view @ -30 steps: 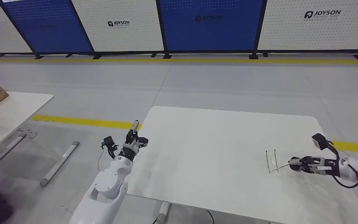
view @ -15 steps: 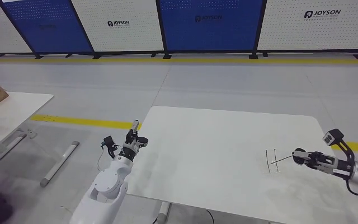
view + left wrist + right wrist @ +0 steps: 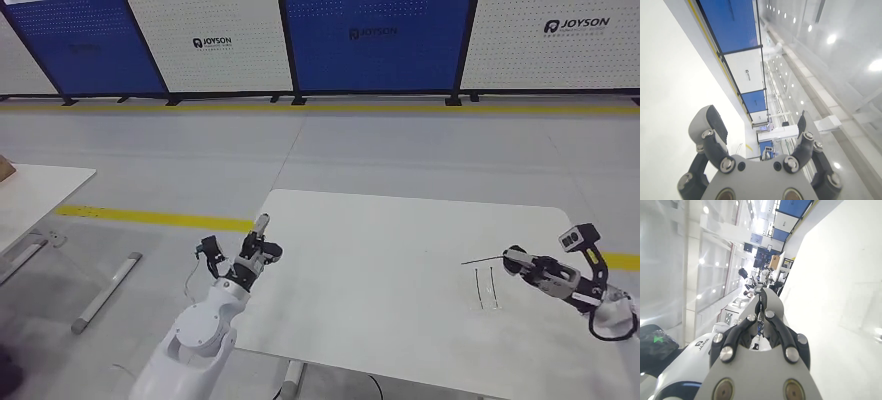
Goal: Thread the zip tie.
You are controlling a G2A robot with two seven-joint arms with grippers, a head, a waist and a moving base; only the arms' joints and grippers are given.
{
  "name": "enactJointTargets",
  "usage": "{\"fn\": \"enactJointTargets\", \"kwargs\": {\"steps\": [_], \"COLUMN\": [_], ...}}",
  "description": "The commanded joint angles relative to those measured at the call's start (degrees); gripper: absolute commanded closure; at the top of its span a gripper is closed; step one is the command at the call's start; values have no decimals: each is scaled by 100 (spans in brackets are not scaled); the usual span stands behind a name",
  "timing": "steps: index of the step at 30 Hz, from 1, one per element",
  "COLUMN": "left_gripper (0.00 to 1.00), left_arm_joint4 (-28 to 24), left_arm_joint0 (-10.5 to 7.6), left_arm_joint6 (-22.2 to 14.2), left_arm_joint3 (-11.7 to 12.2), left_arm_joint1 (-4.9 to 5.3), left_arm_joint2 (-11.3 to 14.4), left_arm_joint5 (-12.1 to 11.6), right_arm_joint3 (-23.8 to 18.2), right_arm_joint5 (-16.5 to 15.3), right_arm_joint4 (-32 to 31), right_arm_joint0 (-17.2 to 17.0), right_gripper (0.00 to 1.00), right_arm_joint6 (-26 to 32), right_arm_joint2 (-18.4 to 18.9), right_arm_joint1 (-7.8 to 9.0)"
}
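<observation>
Top view: thin dark zip tie (image 3: 483, 260) (straight) in right gripper (image 3: 509, 262)

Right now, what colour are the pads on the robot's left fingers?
Black, with a bumpy grip pattern. The left wrist view shows the pads best.

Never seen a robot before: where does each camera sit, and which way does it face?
Top view: above the arms, looking down at the table; both arms show.
Left wrist view: on that wrist, facing along the table past the open left end effector.
Right wrist view: likewise, past the right end effector, shut on a zip tie.
All share the table.
</observation>
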Motion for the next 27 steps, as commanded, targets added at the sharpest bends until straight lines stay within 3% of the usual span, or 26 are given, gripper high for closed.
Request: {"fn": "enactJointTargets", "kwargs": {"steps": [1,3,6,15,18,22,27], "left_gripper": [0,0,0,0,0,0,0], "left_arm_joint4": [133,289,458,504,417,465,668], "left_arm_joint0": [58,116,134,112,75,-64,-349], "left_arm_joint6": [-342,-743,-1143,-1153,-1268,-1551,-1783], "left_arm_joint3": [-129,-238,-264,-260,-222,-238,-209], "left_arm_joint1": [15,31,51,55,50,46,20], "left_arm_joint2": [68,207,345,341,413,686,1235], "left_arm_joint5": [62,148,316,334,307,358,500], "right_arm_joint3": [-289,-506,-618,-618,-690,-943,-1227], "right_arm_joint5": [3,9,163,163,145,3,3], "right_arm_joint4": [-161,-424,-567,-567,-434,-651,-1108], "right_arm_joint0": [-94,-187,-215,-215,-326,-408,-447], "right_gripper": [100,100,100,100,100,100,100], "right_arm_joint6": [-427,-914,-1156,-1156,-1537,-2124,-2821], "right_arm_joint2": [-83,-207,-363,-363,-364,-678,-1079], "right_arm_joint1": [-46,-99,-148,-148,-196,-337,-560]}}
